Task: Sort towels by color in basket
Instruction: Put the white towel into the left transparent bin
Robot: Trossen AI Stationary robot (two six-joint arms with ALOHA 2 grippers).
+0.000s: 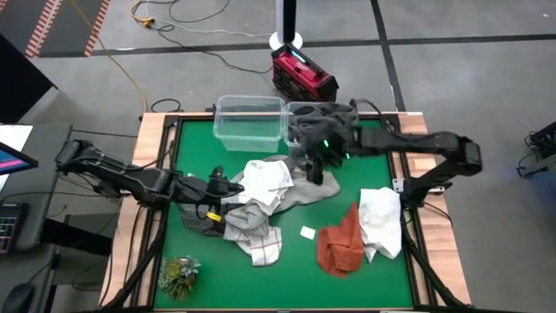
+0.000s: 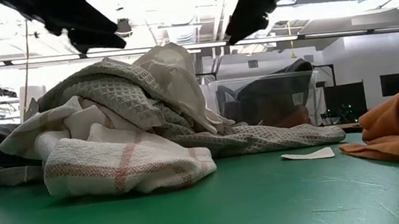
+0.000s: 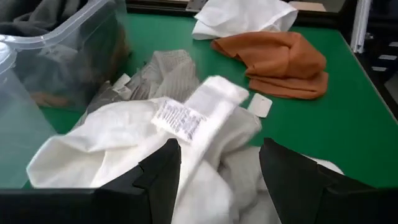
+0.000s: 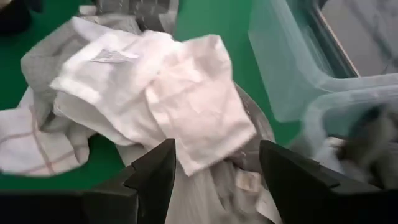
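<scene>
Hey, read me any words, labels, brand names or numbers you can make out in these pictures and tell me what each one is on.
Nothing here can be read.
Care label sewn on the white towel: printed lines, too blurred to read.
Small white tag lying on the green table: no legible text.
Red case on the floor beyond the table: no legible marking.

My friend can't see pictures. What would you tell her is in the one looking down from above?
On a green table, the left gripper and right gripper hang open over a pile of white and grey towels. An orange towel lies apart; two clear bins sit behind.
</scene>
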